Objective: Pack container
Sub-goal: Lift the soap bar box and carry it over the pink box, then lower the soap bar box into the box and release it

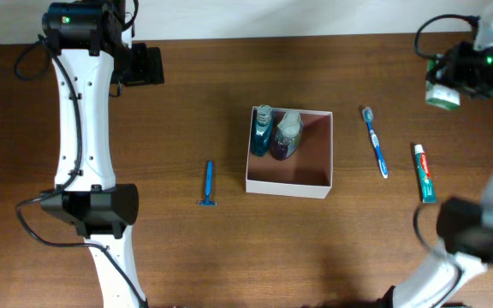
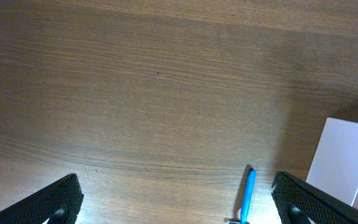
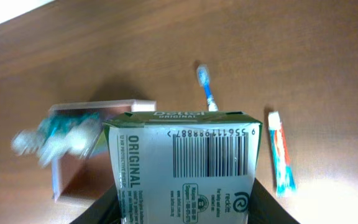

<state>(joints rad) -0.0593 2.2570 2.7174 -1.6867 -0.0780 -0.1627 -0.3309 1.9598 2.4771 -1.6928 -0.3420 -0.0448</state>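
The overhead view looks straight down on the brown wooden table [image 1: 187, 257]. The left wrist view faces down, well above the tabletop. The right wrist view looks down from higher, a green-and-white printed cardboard carton [image 3: 185, 168] crowding its foreground. All three share the square white cardboard box [image 1: 288, 186] [image 2: 344, 155] [image 3: 79, 177].

One container [image 1: 311, 158] holds two bottles: one teal bottle [image 1: 263, 128] and one clear bottle [image 1: 286, 137], possibly purple-tinted. One razor [image 1: 209, 184] lies at its nine o'clock. One toothbrush [image 1: 376, 141] and one toothpaste tube [image 1: 424, 173] lie at three, and one carton [image 3: 185, 162] is at two.
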